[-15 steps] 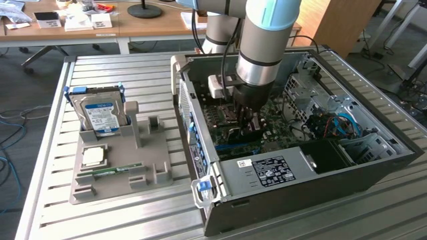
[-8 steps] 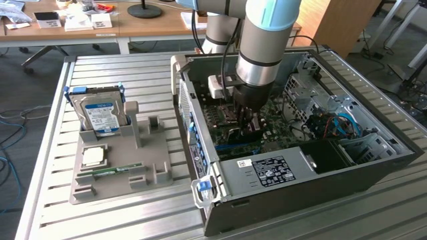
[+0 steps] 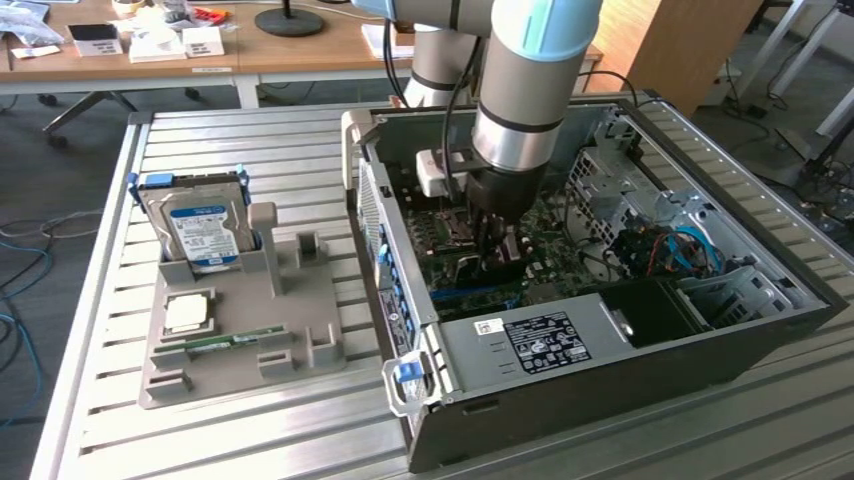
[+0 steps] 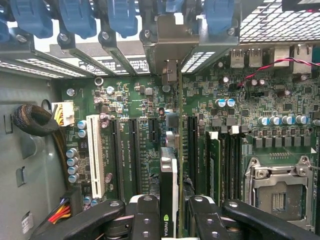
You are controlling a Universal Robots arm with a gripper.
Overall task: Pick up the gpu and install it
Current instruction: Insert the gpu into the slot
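Slatted metal desk point(image 3: 240, 420) carrying an open computer case point(image 3: 747, 340), with wooden office tables behind. Robot arm point(image 3: 534, 90) reaching straight down into the case. Pincer point(image 4: 169, 212) clenched on the gpu point(image 4: 169, 190), which stands on edge over the green motherboard point(image 4: 150, 105); its silver end bracket point(image 4: 172, 45) lies against the rear slot openings, below the blue retention clips point(image 4: 75, 17). On the exterior view's left, a grey holder tray point(image 3: 240, 350) with an upright hard drive point(image 3: 200, 230) and a memory stick point(image 3: 234, 342) lying flat.
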